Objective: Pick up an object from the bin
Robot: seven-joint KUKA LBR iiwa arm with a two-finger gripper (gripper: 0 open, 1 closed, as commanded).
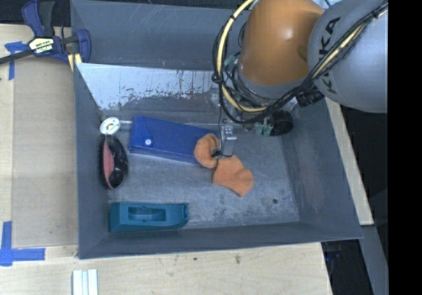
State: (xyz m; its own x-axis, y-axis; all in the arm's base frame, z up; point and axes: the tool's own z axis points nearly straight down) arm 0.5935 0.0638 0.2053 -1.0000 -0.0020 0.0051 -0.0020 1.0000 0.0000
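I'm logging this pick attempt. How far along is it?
Done: the hand is low in the bin, right at the orange soft piece next to the blue box. In hand: seemingly the grasp, though whether the piece is gripped cannot be told. Left: the lift, since the orange piece lies on the bin floor and nothing is raised out.
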